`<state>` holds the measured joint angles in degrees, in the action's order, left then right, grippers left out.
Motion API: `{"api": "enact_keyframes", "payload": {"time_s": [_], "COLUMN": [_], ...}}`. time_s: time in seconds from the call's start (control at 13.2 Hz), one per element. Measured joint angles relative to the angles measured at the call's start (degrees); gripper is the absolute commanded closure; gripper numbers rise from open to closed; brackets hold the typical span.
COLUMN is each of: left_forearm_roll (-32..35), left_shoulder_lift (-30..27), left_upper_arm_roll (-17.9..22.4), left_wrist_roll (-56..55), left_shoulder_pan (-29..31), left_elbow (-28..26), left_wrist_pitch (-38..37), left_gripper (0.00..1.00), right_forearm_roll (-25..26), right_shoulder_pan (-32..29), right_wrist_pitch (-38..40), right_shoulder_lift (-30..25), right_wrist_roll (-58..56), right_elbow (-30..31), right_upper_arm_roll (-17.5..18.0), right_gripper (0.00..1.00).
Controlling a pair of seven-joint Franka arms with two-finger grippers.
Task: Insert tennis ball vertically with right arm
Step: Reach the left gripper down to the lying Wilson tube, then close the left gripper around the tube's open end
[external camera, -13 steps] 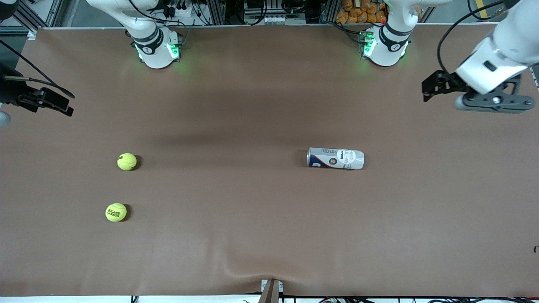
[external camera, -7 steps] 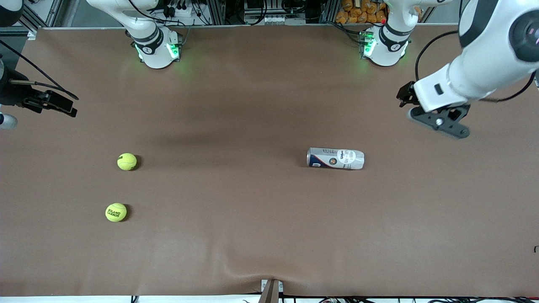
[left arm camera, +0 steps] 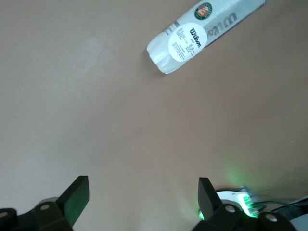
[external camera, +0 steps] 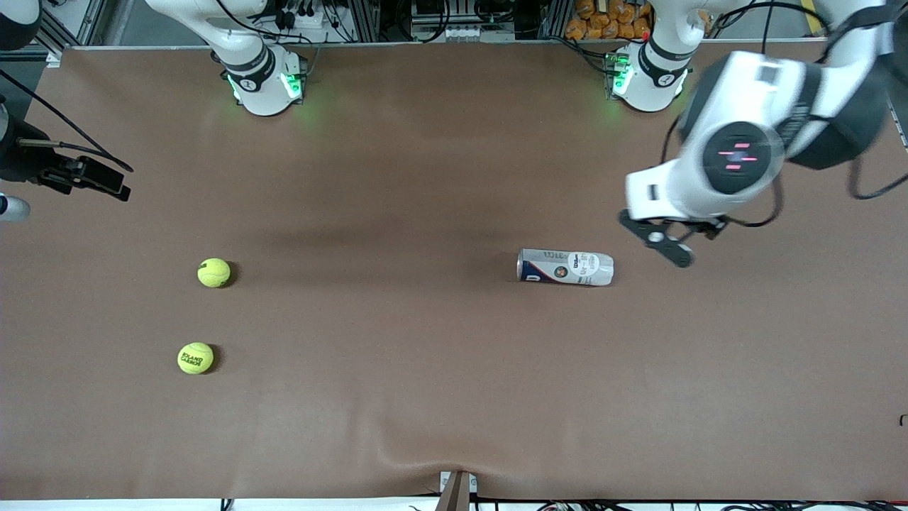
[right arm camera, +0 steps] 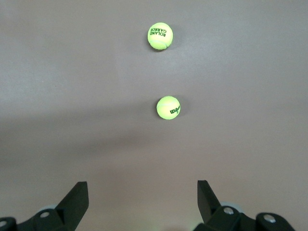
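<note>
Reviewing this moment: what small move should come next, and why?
Probably the left gripper should descend onto the tennis ball can, which lies on its side. It hovers open near the can's closed end. The right gripper, also open, waits at its table end, with both tennis balls untouched. Vertical insertion likely needs the can upright first.

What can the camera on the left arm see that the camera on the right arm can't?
Only the left wrist view shows the white and blue tennis ball can, lying on its side, plus a green glowing light on a white robot base. Only the right wrist view shows the two yellow-green tennis balls: the Roland Garros ball and the Wilson ball, apart from each other. Both show the brown table cover and an open gripper holding nothing: the left gripper in one, the right gripper in the other.
</note>
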<state>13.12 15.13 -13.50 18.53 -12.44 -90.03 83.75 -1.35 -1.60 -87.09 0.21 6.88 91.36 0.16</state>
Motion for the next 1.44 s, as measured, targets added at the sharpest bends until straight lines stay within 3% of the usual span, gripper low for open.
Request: {"api": "enact_keyframes", "payload": {"time_s": [0.45,0.98,1.44], "left_forearm_roll": [12.45,19.05,22.16], "left_shoulder_lift": [7.86,18.47,21.22], "left_upper_arm_roll": [-0.5,-0.55,-0.52], "left_wrist_roll": [1.95,9.99,20.36], "left_shoulder_pan": [-10.16,-11.04,-11.37], "left_elbow": [-0.48,-2.18,-3.62], "left_wrist_pitch": [2.53,8.6,15.55], "left_gripper": [0.0,0.0,0.0], "right_forearm_roll": [0.0,0.0,0.0], "right_shoulder_pan": [-0.03,-0.26,-0.27], "right_wrist_pitch": [-0.76,-1.0,0.52], "right_shoulder_lift": [0.03,0.0,-0.01], "right_wrist_roll": [0.0,0.01,0.06], "right_elbow": [0.0,-0.67,-0.82], "right_upper_arm_roll": [0.0,-0.02,0.02], "right_gripper": [0.0,0.0,0.0]}}
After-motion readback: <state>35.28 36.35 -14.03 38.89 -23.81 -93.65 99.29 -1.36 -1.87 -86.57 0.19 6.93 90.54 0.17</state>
